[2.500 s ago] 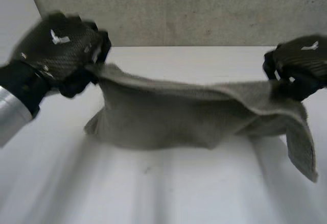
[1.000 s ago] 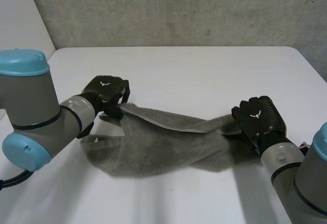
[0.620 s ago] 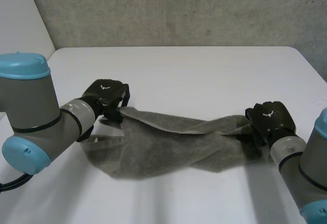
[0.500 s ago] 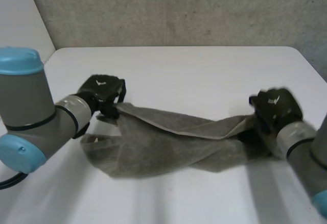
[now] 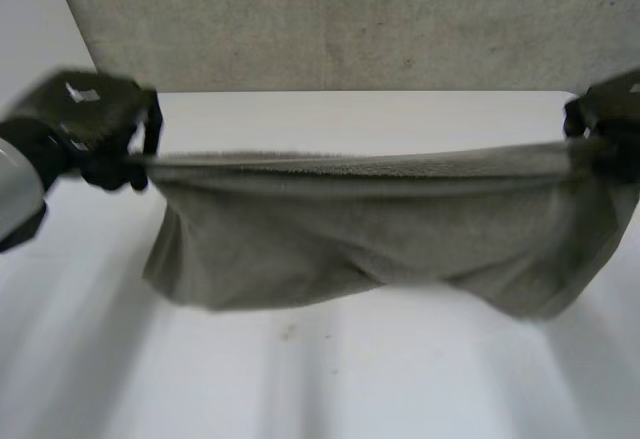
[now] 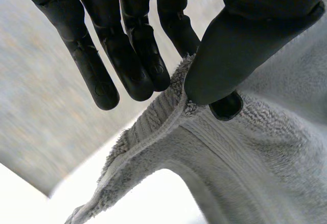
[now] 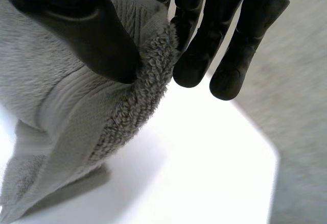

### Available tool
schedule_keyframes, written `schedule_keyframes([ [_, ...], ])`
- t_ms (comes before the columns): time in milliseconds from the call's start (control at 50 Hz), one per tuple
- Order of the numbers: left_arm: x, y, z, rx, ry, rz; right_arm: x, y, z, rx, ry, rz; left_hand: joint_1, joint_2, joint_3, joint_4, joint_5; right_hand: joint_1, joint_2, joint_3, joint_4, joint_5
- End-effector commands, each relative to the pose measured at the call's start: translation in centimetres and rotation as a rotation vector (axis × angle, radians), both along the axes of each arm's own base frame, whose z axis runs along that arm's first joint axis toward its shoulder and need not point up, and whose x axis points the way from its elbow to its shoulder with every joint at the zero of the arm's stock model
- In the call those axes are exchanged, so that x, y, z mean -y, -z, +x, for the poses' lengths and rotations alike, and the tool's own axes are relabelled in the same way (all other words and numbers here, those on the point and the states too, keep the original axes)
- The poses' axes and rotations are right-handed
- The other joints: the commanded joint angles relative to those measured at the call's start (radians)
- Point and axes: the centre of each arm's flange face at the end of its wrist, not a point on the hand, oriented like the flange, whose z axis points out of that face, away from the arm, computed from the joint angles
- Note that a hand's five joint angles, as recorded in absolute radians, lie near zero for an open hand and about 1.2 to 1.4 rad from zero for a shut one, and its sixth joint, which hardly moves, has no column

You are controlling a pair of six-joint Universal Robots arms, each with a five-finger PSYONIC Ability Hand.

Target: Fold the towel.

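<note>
Grey towel (image 5: 370, 229) hangs stretched between both hands above the white surface (image 5: 300, 379). Top edge is taut and near level, long axis running side to side across the head view. The cloth sags below that edge. Its lower edge is uneven and hangs deeper toward the right arm's side; can't tell whether it touches the surface. Left robot hand (image 5: 85, 124) is at the top-left corner, right robot hand (image 5: 612, 119) at the top-right corner.

Head view gives the whole span but not the grips; the wrist views give the grips but little of the cloth. Left wrist view: thumb (image 6: 245, 45) presses the hemmed edge against one finger, whose tip pokes out just past the thumb. The other fingers (image 6: 127, 55) are straight and clear of the cloth, so this hand is pinching the towel. Right wrist view: thumb (image 7: 76, 25) pins a thick bunched corner against the fingers. Two fingers (image 7: 240, 40) reach straight past the cloth, so this hand is pinching the towel too.

Bare surface lies in front of the towel, and behind it up to the far edge at the grey wall (image 5: 350, 19). Right wrist view also shows the surface's edge and a rounded corner beyond the fingertips.
</note>
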Motion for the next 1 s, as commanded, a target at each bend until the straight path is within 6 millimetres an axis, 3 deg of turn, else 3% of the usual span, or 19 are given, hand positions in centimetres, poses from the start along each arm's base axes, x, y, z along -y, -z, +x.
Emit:
schedule_keyframes([
  [20, 3.3, 6.6, -1.0, 0.119, 0.022, 0.189, 2.7, 5.2, 0.6, -0.064, -0.055, 0.129, 0.23, 0.179, 0.18, 0.179, 0.207, 0.068, 0.098, 0.067, 0.062, 0.07],
  [120, 6.7, 8.1, -2.5, 0.148, 0.043, 0.187, 5.3, 6.6, 2.3, -0.086, -0.079, 0.085, 0.23, 0.179, 0.18, 0.179, 0.207, 0.068, 0.098, 0.067, 0.062, 0.07],
  [180, 9.2, 6.4, -3.9, 0.125, 0.056, 0.084, 7.5, 5.7, 4.6, -0.114, -0.084, -0.048, 0.23, 0.179, 0.18, 0.179, 0.207, 0.068, 0.098, 0.067, 0.062, 0.07],
  [220, 11.6, 1.7, -5.0, 0.06, 0.048, -0.1, 9.6, 1.0, 6.8, -0.084, -0.05, -0.294, 0.23, 0.179, 0.18, 0.179, 0.207, 0.068, 0.098, 0.067, 0.062, 0.07],
  [240, 11.6, 1.7, -5.0, 0.06, 0.048, -0.101, 9.6, 1.0, 6.8, -0.084, -0.049, -0.295, 0.23, 0.179, 0.18, 0.179, 0.207, 0.068, 0.098, 0.067, 0.062, 0.07],
  [260, 12.5, -1.5, -5.3, 0.01, 0.031, -0.221, 10.2, -2.5, 7.6, -0.028, -0.026, -0.453, 0.23, 0.179, 0.18, 0.179, 0.207, 0.068, 0.098, 0.067, 0.062, 0.07],
  [280, 12.5, -1.6, -5.3, 0.01, 0.031, -0.222, 10.2, -2.6, 7.6, -0.027, -0.026, -0.454, 0.23, 0.179, 0.18, 0.179, 0.207, 0.068, 0.098, 0.067, 0.062, 0.07],
  [320, 12.7, -8.8, -6.1, -0.17, -0.006, -0.486, 10.4, -10.4, 7.9, 0.188, 0.013, -0.777, 0.23, 0.179, 0.18, 0.179, 0.207, 0.068, 0.098, 0.067, 0.062, 0.07],
  [340, 12.7, -8.9, -6.1, -0.171, -0.006, -0.487, 10.4, -10.4, 7.9, 0.19, 0.014, -0.779, 0.23, 0.179, 0.18, 0.179, 0.207, 0.068, 0.098, 0.067, 0.062, 0.07],
  [380, 11.7, -14.3, -5.4, -0.381, -0.049, -0.652, 9.3, -15.9, 7.3, 0.412, 0.013, -0.978, 0.23, 0.179, 0.18, 0.179, 0.207, 0.068, 0.098, 0.067, 0.062, 0.07],
  [460, 10.3, -17.3, -4.6, -0.524, -0.039, -0.724, 8.4, -17.3, 7.1, 0.495, -0.003, -0.999, 0.23, 0.179, 0.18, 0.179, 0.207, 0.068, 0.098, 0.067, 0.062, 0.07],
  [560, 11.0, -14.1, -4.7, -0.512, -0.051, -0.591, 9.1, -13.7, 7.4, 0.412, 0.002, -0.832, 0.23, 0.179, 0.18, 0.179, 0.207, 0.068, 0.098, 0.067, 0.062, 0.07],
  [600, 11.6, -10.3, -4.8, -0.459, -0.07, -0.47, 9.6, -10.1, 7.8, 0.334, 0.007, -0.686, 0.23, 0.179, 0.18, 0.179, 0.207, 0.068, 0.098, 0.067, 0.062, 0.07],
  [660, 12.0, -8.1, -4.7, -0.432, -0.085, -0.411, 9.7, -8.2, 8.1, 0.305, 0.0, -0.617, 0.23, 0.179, 0.18, 0.179, 0.207, 0.068, 0.098, 0.067, 0.062, 0.07],
  [700, 12.4, -3.8, -4.3, -0.383, -0.115, -0.298, 9.6, -4.1, 8.5, 0.257, -0.026, -0.475, 0.23, 0.179, 0.18, 0.179, 0.207, 0.068, 0.098, 0.067, 0.062, 0.07],
  [780, 12.4, 0.2, -4.3, -0.348, -0.126, -0.218, 9.1, 0.7, 9.0, 0.225, -0.081, -0.322, 0.23, 0.179, 0.18, 0.179, 0.207, 0.068, 0.098, 0.067, 0.062, 0.07],
  [900, 11.9, 10.6, -4.4, -0.166, -0.095, -0.112, 7.5, 12.4, 9.0, 0.118, -0.122, -0.077, 0.23, 0.179, 0.18, 0.179, 0.207, 0.068, 0.098, 0.067, 0.062, 0.07],
  [960, 11.6, 12.8, -4.4, -0.107, -0.078, -0.089, 7.1, 14.0, 8.9, 0.107, -0.119, -0.049, 0.23, 0.179, 0.18, 0.179, 0.207, 0.068, 0.098, 0.067, 0.062, 0.07],
  [1000, 10.7, 17.1, -4.2, 0.019, -0.05, -0.027, 6.2, 16.2, 8.4, 0.086, -0.101, 0.0, 0.23, 0.179, 0.18, 0.179, 0.207, 0.068, 0.098, 0.067, 0.062, 0.07],
])
